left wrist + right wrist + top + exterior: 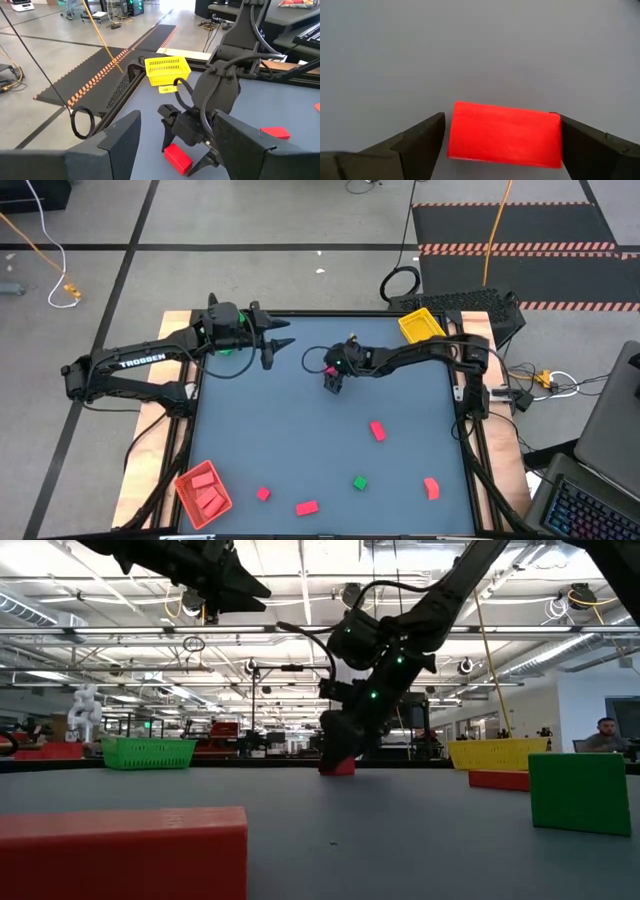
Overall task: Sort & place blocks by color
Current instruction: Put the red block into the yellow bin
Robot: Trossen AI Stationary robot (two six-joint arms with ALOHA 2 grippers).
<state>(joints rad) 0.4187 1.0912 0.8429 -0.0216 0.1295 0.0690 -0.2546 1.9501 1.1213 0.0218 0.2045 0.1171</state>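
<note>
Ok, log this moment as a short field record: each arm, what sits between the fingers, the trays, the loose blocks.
right gripper: lowered at table centre, open, fingers straddling a red block lying on the table
left gripper: waiting above the far left of the table, open, empty
red tray: near left corner, holds red blocks
yellow tray: far right corner
green tray: far left, under the left arm
loose blocks: several red ones and a green block near the front edge

Place: a large open robotics lab or industrial test hall is shown.
Landmark: the dark work table [330,440].
Overhead: exposed ceiling trusses [300,630] and strip lights are seen above it.
Floor: grey concrete with hazard-striped mats [520,248] lies behind it.
Surroundings: cables, workbenches, a keyboard [590,505] and a seated person [603,736] are seen beside it.
</note>
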